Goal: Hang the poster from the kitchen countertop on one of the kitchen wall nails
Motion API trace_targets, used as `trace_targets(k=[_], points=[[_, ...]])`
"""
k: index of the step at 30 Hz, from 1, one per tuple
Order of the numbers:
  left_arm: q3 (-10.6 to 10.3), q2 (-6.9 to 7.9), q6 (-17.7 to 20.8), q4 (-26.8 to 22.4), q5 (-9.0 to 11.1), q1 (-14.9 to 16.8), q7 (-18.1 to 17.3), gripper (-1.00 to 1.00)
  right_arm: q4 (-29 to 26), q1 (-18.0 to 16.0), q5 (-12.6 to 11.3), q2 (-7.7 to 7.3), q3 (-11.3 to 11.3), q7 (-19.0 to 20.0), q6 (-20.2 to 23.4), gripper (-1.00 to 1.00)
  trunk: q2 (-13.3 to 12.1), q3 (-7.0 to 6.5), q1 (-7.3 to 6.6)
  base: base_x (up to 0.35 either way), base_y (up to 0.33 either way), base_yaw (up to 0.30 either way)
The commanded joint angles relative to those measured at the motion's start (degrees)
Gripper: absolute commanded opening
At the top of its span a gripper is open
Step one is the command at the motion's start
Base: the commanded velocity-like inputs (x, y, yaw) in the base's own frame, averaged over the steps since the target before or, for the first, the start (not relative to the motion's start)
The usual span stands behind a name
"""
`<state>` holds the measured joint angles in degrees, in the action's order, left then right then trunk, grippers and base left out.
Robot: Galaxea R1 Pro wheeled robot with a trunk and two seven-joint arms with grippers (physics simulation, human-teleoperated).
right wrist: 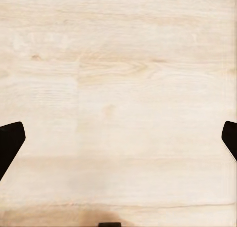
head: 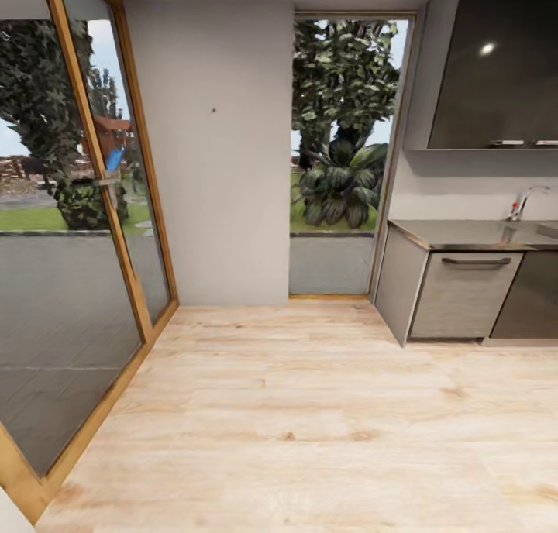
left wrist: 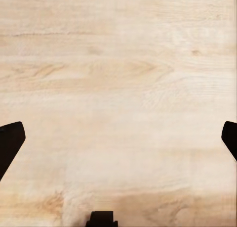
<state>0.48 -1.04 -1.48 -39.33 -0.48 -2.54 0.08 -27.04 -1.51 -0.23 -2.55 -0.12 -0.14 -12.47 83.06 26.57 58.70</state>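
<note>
Facing a plain grey wall with a dark nail speck (head: 214,110), the robot is looking across a wooden floor (head: 310,409) toward the grey tabletop (head: 465,235) with its faucet (head: 527,200) at the right; the poster is not appearing on the visible stretch of it, so it is probably lying further along. Both the left tool (left wrist: 118,140) and the right tool (right wrist: 118,140) are hanging over the floor with fingers wide apart and empty. Judging from the task, the poster is likely handling as light, thin, stiff and slippery, so pinching its frame edge is looking wisest.

kitchen countertop (head: 473,235) cut off, wall nail (head: 214,110) tiny
</note>
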Motion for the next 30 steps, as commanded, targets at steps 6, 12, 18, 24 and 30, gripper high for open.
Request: trace_targets(k=[6,12,18,24,30], points=[[0.06,-0.02,-0.1,-0.05,-0.05,-0.01,0.01,1.0,0.12,-0.02,-0.09,0.0,-0.03,0.0,-0.19,1.0,0.02,0.05,0.03,0.313,-0.038,-0.102],[0.11,-0.02,-0.1,0.18,-0.05,-0.01,0.01,1.0,0.14,-0.02,-0.2,0.0,-0.05,0.05,-0.19,1.0,0.02,0.03,0.03,0.323,-0.025,-0.247],[0.12,-0.02,-0.1,0.21,-0.05,-0.01,0.01,1.0,0.14,-0.02,-0.21,0.0,-0.05,0.04,-0.19,1.0,0.02,-0.07,0.03,0.31,-0.123,-0.297],[0.14,-0.02,-0.1,0.22,-0.05,-0.01,0.06,1.0,0.14,-0.03,-0.21,0.0,-0.05,-0.02,-0.23,1.0,0.02,-0.21,0.03,0.302,-0.145,-0.3],[0.14,-0.02,-0.1,0.22,-0.05,-0.01,0.09,1.0,0.14,-0.03,-0.21,0.0,-0.05,-0.03,-0.27,1.0,0.02,-0.34,0.03,0.299,-0.149,-0.3]])
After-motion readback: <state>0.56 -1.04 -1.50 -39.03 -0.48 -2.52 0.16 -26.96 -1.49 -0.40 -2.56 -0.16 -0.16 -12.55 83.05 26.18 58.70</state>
